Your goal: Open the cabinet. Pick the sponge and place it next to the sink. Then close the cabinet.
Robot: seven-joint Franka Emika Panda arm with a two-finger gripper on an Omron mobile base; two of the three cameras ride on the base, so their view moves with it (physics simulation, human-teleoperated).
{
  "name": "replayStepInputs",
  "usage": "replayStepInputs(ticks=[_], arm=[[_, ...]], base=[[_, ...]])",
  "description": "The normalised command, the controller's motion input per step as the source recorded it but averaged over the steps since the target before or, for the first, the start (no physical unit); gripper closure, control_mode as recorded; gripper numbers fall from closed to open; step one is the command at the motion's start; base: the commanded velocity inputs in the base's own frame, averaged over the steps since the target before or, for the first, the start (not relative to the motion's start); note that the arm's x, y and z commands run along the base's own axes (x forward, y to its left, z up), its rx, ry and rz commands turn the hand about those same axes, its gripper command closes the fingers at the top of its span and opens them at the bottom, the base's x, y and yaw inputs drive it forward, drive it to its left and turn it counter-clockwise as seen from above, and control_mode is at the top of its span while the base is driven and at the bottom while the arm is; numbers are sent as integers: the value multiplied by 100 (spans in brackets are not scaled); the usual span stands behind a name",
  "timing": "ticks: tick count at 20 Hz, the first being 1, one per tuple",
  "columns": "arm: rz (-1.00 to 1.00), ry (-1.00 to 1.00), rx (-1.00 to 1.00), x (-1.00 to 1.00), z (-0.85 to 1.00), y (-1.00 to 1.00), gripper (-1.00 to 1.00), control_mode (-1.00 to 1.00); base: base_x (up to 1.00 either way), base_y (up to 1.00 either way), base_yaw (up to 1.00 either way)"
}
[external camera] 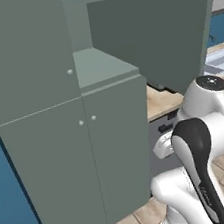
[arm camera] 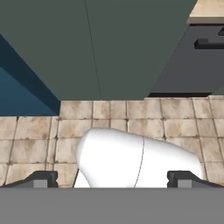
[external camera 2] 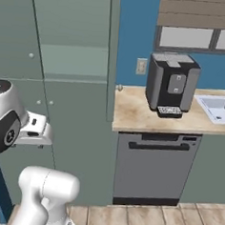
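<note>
My gripper is spread wide, both dark tips far apart at the bottom of the hand view, holding nothing. It points down at the tiled floor in front of the cabinet's lower doors.

The cabinet stands at the left end of the wooden counter. Its upper right door is swung out wide, baring a grey-green shelf inside; the other three doors look shut, their pale knobs showing. So opening seems done, and I judge the picking step to be the one in hand.

The sponge I cannot find: the shelf surface I can see looks bare, and the deeper part of the compartment is partly hidden by the door and the frame. It may sit further back or on the higher shelf.

The sink lies at the far right of the counter, beyond the dark coffee machine, above and to the right of the dishwasher panel.

Next I would need to lift my hand from about counter height up to the open compartment, swing it inward past the door edge, and look over the shelves to locate the sponge before closing on it. The open door is close to my arm, so I should steer clear of it
</note>
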Motion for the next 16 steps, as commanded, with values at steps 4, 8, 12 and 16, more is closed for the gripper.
replayStepInputs(ticks=[4, 8, 12, 16], arm=[[0, 0, 0, 0, 0, 0, -100, 100], [0, 0, 0, 0, 0, 0, -100, 100], [0, 0, 0, 0, 0, 0, -100, 100], [0, 0, 0, 0, 0, 0, -100, 100]], base=[[62, 0, 10], [-3, -36, 16], [2, -36, 30], [10, -35, 37]])
